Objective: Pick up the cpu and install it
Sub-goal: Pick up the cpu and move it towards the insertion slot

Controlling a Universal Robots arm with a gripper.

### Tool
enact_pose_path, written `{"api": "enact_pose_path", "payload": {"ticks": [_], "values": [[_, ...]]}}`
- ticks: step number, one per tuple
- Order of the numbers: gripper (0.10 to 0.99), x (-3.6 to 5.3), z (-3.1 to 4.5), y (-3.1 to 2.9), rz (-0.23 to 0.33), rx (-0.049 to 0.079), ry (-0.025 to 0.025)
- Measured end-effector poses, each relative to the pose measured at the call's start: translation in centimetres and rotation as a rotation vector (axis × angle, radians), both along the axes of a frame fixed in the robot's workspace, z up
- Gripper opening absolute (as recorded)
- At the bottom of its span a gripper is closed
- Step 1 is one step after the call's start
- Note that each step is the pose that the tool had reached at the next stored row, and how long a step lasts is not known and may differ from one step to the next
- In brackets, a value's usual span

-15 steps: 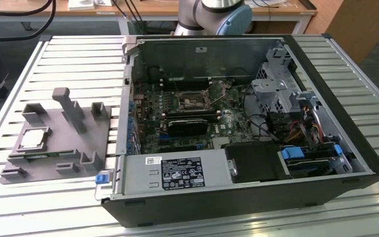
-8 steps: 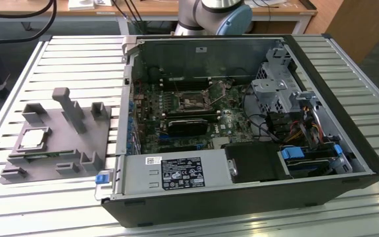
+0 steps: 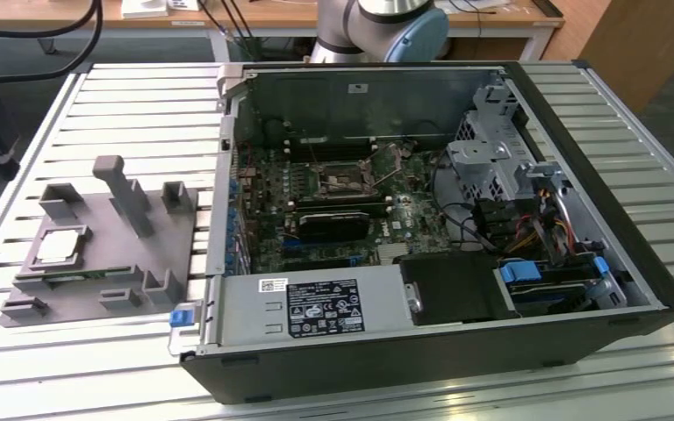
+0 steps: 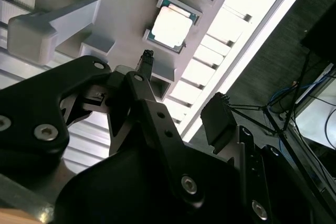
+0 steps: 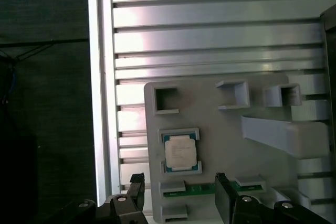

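I have the claw [image 5: 179, 191] hanging over the grey plastic fixture [image 5: 220, 129] with its two black fingers [image 5: 223, 198] spread apart and nothing between them, so the cpu [image 5: 181, 153] is not yet picked up. It lies flat, metal top up, in its square recess on the fixture.

What matters to me here is the line-up. In the first wrist view the cpu sits just beyond the fingertips, close to centred on the gap between them, with a green circuit-board strip [image 5: 210, 188] standing in a slot between chip and claw. The chip is near enough square, so it has no real long axis. Its edges look roughly square to the line across the fingers. In the second wrist view the claw [image 4: 181, 80] is well above the cpu [image 4: 172, 23], not touching it.

In the exterior view the fixture [image 3: 85, 215] rests on the slatted table [image 3: 138, 96] at nine o'clock from the open computer case [image 3: 431, 368], on the exterior view's left. The cpu [image 3: 59, 246] lies at about seven o'clock from the tall post [image 3: 126, 189]. The motherboard socket [image 3: 340, 181] is at roughly three o'clock from the cpu, well apart from it, and looks bare to me.
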State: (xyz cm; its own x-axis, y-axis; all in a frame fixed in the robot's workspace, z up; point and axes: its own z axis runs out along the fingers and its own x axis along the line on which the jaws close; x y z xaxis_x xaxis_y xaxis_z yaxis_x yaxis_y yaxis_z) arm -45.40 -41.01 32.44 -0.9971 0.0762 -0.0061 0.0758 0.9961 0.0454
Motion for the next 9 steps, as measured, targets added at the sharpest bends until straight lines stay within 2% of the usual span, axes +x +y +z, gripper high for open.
{"api": "enact_pose_path", "payload": {"ticks": [9], "values": [[0.643,0.0,-0.48,0.0,0.0,0.0,-0.0001]]}}
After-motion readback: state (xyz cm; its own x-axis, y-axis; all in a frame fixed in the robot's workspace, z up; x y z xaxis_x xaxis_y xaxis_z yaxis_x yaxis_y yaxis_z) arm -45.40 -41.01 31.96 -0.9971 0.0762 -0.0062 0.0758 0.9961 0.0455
